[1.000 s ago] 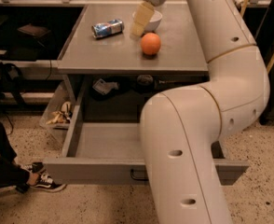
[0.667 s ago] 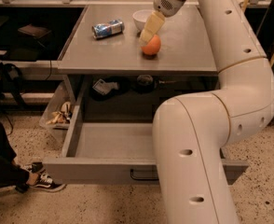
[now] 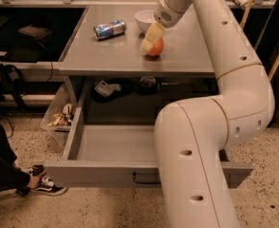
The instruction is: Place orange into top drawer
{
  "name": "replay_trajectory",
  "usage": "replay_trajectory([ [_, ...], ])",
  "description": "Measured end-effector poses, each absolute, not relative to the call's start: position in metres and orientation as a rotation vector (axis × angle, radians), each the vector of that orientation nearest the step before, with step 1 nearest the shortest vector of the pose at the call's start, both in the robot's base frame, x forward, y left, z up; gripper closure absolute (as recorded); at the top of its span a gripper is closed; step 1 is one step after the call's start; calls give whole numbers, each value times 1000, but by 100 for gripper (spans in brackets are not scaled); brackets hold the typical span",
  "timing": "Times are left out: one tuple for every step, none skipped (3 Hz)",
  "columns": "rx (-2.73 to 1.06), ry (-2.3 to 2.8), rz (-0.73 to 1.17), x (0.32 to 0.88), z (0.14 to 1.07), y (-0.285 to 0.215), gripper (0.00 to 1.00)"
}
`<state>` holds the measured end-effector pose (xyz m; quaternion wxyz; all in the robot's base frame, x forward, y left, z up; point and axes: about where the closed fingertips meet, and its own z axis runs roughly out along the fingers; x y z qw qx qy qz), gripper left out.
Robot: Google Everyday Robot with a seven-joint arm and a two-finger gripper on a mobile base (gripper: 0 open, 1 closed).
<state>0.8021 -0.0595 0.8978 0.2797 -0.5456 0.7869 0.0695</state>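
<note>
The orange (image 3: 156,48) sits on the grey cabinet top (image 3: 116,56), just in front of the white bowl. My gripper (image 3: 150,38) is down on the orange's left side, its cream tip covering part of the fruit. The top drawer (image 3: 97,174) is pulled out wide below the cabinet top, its inside bare, with the small black handle (image 3: 144,179) on its front panel. My big white arm crosses in front of the drawer's right half.
A white bowl (image 3: 144,19) and a blue-silver can (image 3: 109,29) lying on its side are at the back of the top. Small items (image 3: 106,87) lie on the shelf beneath. A bin (image 3: 60,116) stands at the left, and a person's shoe (image 3: 44,185) is at the lower left.
My gripper has come down and forward from beside the bowl to the orange and now covers its left side. The orange, can and drawer have not moved.
</note>
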Motion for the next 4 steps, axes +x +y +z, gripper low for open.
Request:
replay_trajectory([
  [-1418, 2175, 237, 810, 862, -66, 0],
  [-1418, 2174, 237, 810, 862, -66, 1],
  [-1418, 2174, 237, 810, 862, -66, 20],
  [-1418, 2174, 237, 810, 862, -66, 43],
])
